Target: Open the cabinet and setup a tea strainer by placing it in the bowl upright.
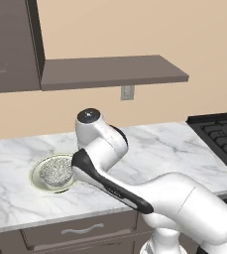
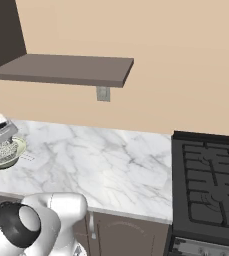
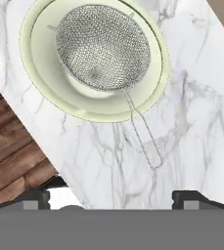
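Tea strainer [image 3: 102, 46] seated mesh-down, open side up, inside the bowl [image 3: 45, 95], wire handle reaching over the rim toward 5 o'clock in the hand view and ending above the marble counter [image 3: 191, 122]. Gripper [image 3: 111, 197] held above and apart from both, jaws spread wide with nothing between them; fingertips [image 3: 35, 197] dark at 7 and 5 o'clock. Bowl at 9 o'clock of the left base view, near the counter's front edge, just beside the arm's elbow.

Placement judged done or nearly so. Possible trouble: handle overhanging the rim, so a brush from a finger on the way up could tip the strainer or drag it out; bowl close to the edge, so a sideways knock from the arm could shove it toward the wood floor [image 3: 11, 156].

Count: one strainer, one bowl, one gripper with two fingers, one shelf [image 1: 112, 72], one wall socket [image 1: 127, 93], one stove [image 2: 211, 180], one drawer handle [image 1: 83, 229], one upper cabinet [image 1: 11, 44]
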Motion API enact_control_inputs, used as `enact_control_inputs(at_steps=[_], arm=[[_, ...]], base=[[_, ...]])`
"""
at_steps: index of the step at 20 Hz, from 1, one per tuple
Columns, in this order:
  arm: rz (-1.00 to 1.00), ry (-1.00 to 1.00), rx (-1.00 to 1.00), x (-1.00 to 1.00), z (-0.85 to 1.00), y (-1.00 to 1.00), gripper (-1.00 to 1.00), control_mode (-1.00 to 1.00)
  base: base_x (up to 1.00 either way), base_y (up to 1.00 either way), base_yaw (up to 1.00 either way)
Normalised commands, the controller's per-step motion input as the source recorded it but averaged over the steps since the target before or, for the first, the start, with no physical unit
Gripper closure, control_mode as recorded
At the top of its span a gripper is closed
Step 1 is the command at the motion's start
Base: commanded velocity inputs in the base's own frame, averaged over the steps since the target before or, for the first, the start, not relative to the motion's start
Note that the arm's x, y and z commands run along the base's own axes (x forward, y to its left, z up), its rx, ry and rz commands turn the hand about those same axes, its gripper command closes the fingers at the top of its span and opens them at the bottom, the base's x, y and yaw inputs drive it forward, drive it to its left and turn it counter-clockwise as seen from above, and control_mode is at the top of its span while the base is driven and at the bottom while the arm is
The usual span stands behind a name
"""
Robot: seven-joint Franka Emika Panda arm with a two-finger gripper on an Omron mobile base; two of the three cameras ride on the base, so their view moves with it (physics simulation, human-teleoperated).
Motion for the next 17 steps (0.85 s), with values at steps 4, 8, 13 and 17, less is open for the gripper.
enact_control_inputs(at_steps=[4, 8, 13, 17], arm=[[-0.41, 0.00, 0.25, 0.00, 0.54, -1.00, -1.00, -1.00], [-0.46, 0.01, 0.35, 0.00, 0.50, -1.00, -1.00, -1.00], [-0.53, 0.06, 0.24, 0.00, 0.55, -1.00, -1.00, -1.00], [-0.61, 0.22, 0.10, 0.00, 0.14, -1.00, -1.00, -1.00]], base=[[0.00, 0.00, 0.00], [0.00, 0.00, 0.00], [0.00, 0.00, 0.00], [0.00, 0.00, 0.00]])
